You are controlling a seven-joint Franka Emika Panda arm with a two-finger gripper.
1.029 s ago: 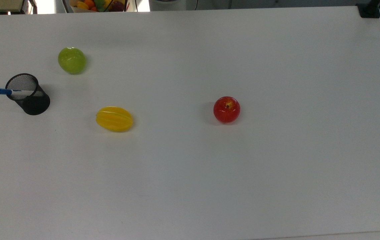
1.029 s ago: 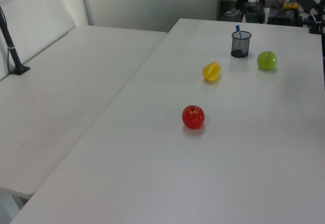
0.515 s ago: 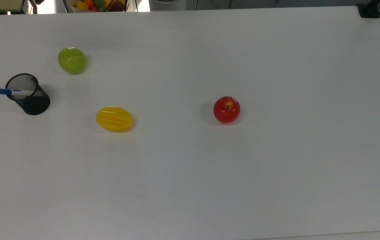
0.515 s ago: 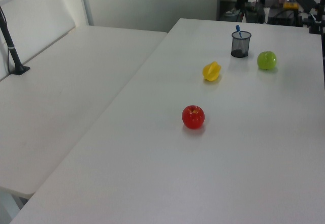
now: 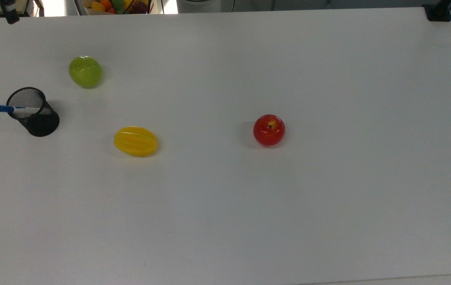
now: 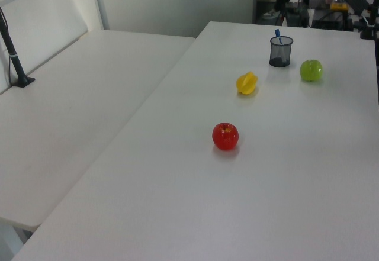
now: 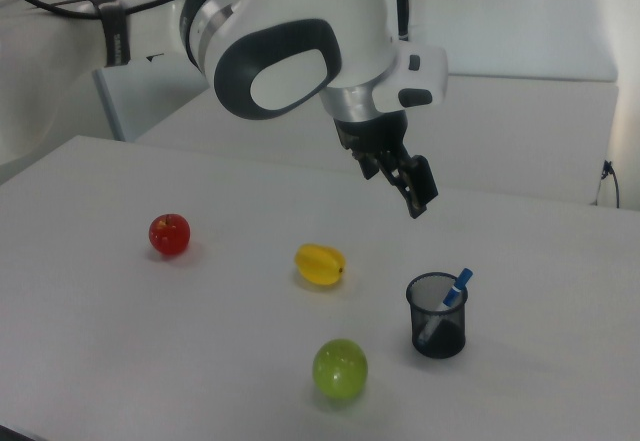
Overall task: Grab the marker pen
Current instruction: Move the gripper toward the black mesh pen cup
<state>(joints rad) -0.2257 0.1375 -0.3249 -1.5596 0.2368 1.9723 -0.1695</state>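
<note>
The marker pen, white with a blue cap, leans in a black mesh cup near the top view's left edge, its cap poking out over the rim. The left view has the marker pen and the cup at the far end of the table. In the right view the marker pen stands tilted in the cup. My gripper hangs open and empty well above the table, up and to the left of the cup. One of its dark fingers shows in the top view's top left corner.
On the white table lie a green apple, a yellow star fruit and a red apple. A bowl of fruit stands past the far edge. A black clamp grips the top view's top right corner.
My gripper's fingers have come into the top view's top left corner. The marker pen, the cup and the fruit have not moved.
</note>
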